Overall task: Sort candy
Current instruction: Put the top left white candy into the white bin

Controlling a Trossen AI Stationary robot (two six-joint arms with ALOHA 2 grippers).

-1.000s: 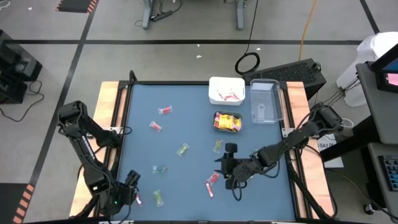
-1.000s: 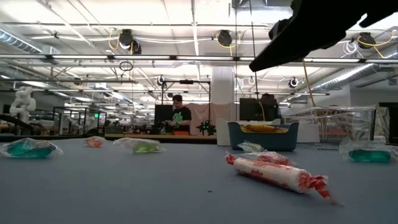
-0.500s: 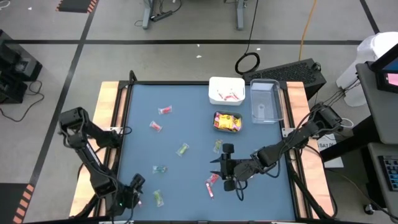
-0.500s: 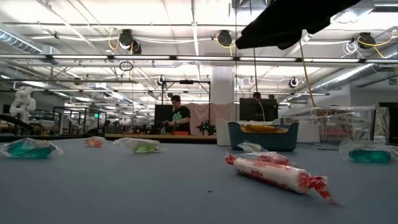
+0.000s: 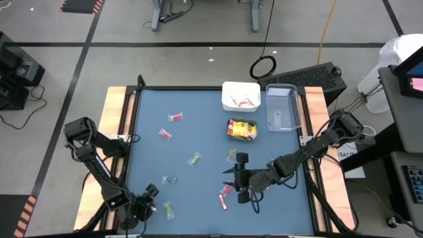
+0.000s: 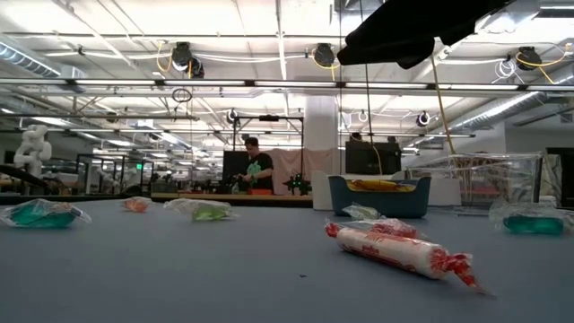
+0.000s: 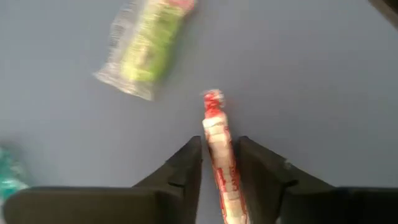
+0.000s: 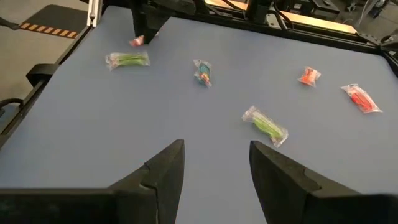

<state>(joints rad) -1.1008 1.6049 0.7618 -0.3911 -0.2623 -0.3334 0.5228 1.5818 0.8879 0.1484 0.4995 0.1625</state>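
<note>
The candy lies scattered on the blue table: green pieces (image 5: 193, 158) (image 5: 168, 210), red ones (image 5: 175, 117) (image 5: 164, 133), a teal one (image 5: 170, 179) and a pink-white stick (image 5: 225, 193). At the near left corner my left gripper (image 5: 148, 209) points steeply down, shut on another pink-white stick (image 7: 219, 149). A green piece (image 7: 146, 46) lies just beyond it. My right gripper (image 8: 214, 168) hangs open above the table right of the middle, nothing between its fingers. My left gripper has the stick's two long sides (image 7: 225, 180) between its two fingers, which come from above and slant down. The stick runs out ahead between the fingertips. Its red twisted end (image 7: 213, 99) reaches past them, and it lies flat on the table.
At the far right stand a white tray (image 5: 240, 96) with pink sticks, a clear container (image 5: 282, 107) and a teal container (image 5: 242, 129) with yellow packets. In the low view a pink-white stick (image 6: 395, 249) lies close by, and a person stands far behind the table.
My left gripper has sunk toward the table at the near left corner and shifted a little toward the right edge. My right gripper has tipped upward a little, staying where it was.
</note>
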